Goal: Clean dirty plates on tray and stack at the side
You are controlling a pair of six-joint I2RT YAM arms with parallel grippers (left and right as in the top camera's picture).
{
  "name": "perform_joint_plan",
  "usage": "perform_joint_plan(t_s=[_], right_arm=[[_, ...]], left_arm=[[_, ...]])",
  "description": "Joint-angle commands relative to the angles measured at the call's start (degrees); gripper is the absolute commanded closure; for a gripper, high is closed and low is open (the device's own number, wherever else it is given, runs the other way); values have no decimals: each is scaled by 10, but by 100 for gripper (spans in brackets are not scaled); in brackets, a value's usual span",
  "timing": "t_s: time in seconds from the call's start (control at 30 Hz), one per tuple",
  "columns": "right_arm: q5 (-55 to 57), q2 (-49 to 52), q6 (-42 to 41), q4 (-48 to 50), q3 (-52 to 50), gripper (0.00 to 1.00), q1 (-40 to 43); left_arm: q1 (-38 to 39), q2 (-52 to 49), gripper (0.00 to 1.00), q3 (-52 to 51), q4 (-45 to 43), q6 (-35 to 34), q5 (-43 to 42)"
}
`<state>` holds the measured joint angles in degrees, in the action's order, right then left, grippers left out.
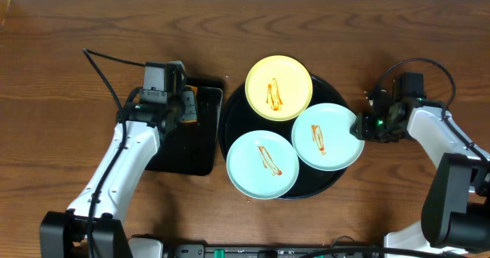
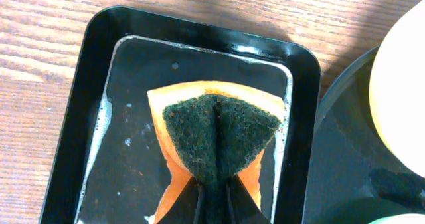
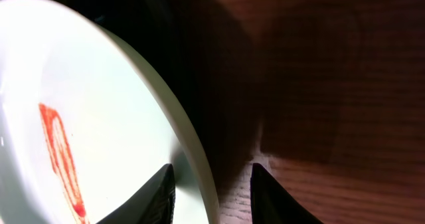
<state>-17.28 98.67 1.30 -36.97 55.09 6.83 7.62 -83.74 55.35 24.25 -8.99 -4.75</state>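
Three plates lie on the round black tray (image 1: 231,116): a pale yellow plate (image 1: 278,87) at the back, a mint-blue plate (image 1: 328,135) at the right and another mint-blue plate (image 1: 262,164) at the front. Each has an orange-brown sauce streak. My left gripper (image 1: 182,105) is over the rectangular tray, shut on the sponge (image 2: 219,131), which bends in the pinch of its fingers (image 2: 212,204). My right gripper (image 1: 361,125) is at the right plate's edge. In the right wrist view its open fingers (image 3: 212,167) straddle that plate's rim (image 3: 99,104).
The small rectangular black tray (image 1: 184,155) sits left of the round tray, its wet floor showing in the left wrist view (image 2: 86,84). The yellow plate's edge (image 2: 398,98) and round tray (image 2: 339,137) show at that view's right. Bare wooden table surrounds everything.
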Motion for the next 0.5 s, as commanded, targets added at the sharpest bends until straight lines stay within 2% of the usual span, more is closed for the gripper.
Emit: perform_joint_plan(t_s=[0.0, 0.1, 0.37, 0.47], right_arm=[[14, 21, 7, 0, 3, 66, 5], [14, 21, 7, 0, 3, 69, 5], [14, 21, 7, -1, 3, 93, 5], [14, 21, 7, -2, 3, 94, 5]], left_arm=[[2, 2, 91, 0, 1, -1, -2], [2, 2, 92, 0, 1, -1, -2], [2, 2, 91, 0, 2, -1, -2], [2, 2, 92, 0, 5, -1, -2]])
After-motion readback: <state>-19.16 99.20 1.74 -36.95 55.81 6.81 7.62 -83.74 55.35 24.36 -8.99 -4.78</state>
